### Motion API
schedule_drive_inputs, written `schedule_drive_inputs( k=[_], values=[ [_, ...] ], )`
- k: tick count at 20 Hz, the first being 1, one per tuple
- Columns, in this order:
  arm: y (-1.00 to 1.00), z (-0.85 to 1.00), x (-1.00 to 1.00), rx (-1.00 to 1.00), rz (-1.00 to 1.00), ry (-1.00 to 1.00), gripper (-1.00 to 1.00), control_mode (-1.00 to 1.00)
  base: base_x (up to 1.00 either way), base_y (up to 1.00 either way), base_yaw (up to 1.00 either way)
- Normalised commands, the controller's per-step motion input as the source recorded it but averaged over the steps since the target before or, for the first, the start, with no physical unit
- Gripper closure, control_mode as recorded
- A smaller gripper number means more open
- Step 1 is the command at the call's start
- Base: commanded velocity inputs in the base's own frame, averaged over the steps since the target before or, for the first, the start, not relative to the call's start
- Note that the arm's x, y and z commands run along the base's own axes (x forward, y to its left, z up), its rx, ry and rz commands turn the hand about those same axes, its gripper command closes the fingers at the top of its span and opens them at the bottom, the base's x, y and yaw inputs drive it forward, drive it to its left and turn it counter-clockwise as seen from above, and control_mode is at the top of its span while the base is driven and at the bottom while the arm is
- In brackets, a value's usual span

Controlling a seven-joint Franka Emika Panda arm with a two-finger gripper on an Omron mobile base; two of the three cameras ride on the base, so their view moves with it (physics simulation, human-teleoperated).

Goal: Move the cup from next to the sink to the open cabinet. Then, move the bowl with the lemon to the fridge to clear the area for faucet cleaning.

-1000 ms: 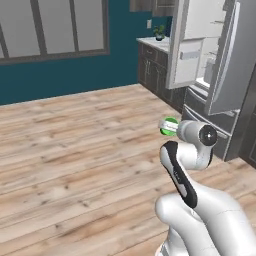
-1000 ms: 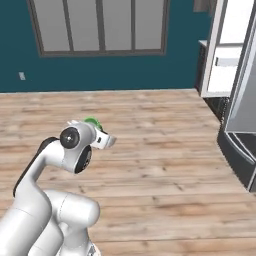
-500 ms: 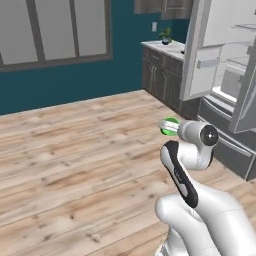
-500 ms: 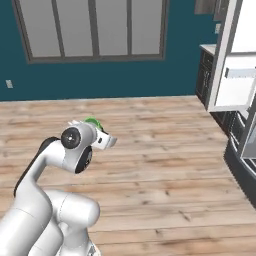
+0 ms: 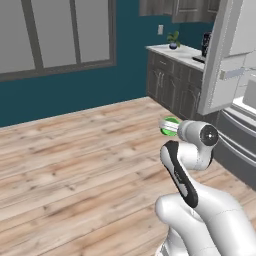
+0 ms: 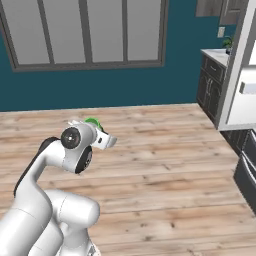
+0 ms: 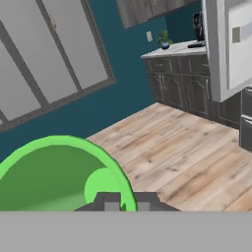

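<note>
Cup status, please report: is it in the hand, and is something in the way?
Hand shut on the cup. Cup carried above the wood floor. Fridge door open at right; nothing blocks ahead.

Arm folded up tight over the base, wrist level, gripper (image 7: 124, 201) pointing forward, jaws clamped on the cup (image 7: 59, 174).
</note>
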Motion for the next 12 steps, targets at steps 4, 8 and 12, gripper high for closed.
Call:
schedule_drive_inputs(
  k=[4,8,12],
  values=[
    [0.0,0.0,0.0,0.0,0.0,0.0,1.0,1.0,1.0,0.13,-0.06],
    [0.0,0.0,0.0,0.0,0.0,0.0,1.0,1.0,1.0,0.02,-0.22],
    [0.0,0.0,0.0,0.0,0.0,0.0,1.0,1.0,1.0,0.11,-0.34]
  ],
)
